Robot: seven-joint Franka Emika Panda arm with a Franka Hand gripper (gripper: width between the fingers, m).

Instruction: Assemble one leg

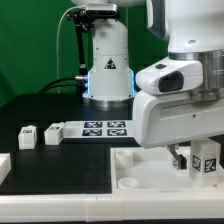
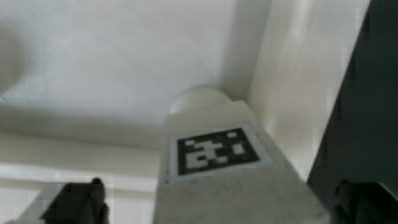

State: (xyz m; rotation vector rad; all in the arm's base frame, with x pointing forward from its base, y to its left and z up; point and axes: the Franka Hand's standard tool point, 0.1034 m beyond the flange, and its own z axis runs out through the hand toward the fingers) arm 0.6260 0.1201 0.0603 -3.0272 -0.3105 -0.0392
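A white leg [image 1: 207, 158] with a black-and-white tag stands upright on the large white panel [image 1: 145, 172] at the exterior view's lower right. My gripper [image 1: 198, 165] hangs over it with a finger on either side. In the wrist view the leg [image 2: 228, 150] fills the space between the two dark fingertips [image 2: 75, 203], with a visible gap on one side, so my gripper [image 2: 217, 208] is open around it. The panel [image 2: 89, 100] lies behind the leg. Two more legs [image 1: 27, 135] [image 1: 53, 131] lie on the black table at the exterior view's left.
The marker board [image 1: 105, 127] lies flat in front of the robot base [image 1: 108, 70]. Another white part [image 1: 3, 166] shows at the exterior view's left edge. The arm's big white hand [image 1: 175, 100] hides the far right of the panel.
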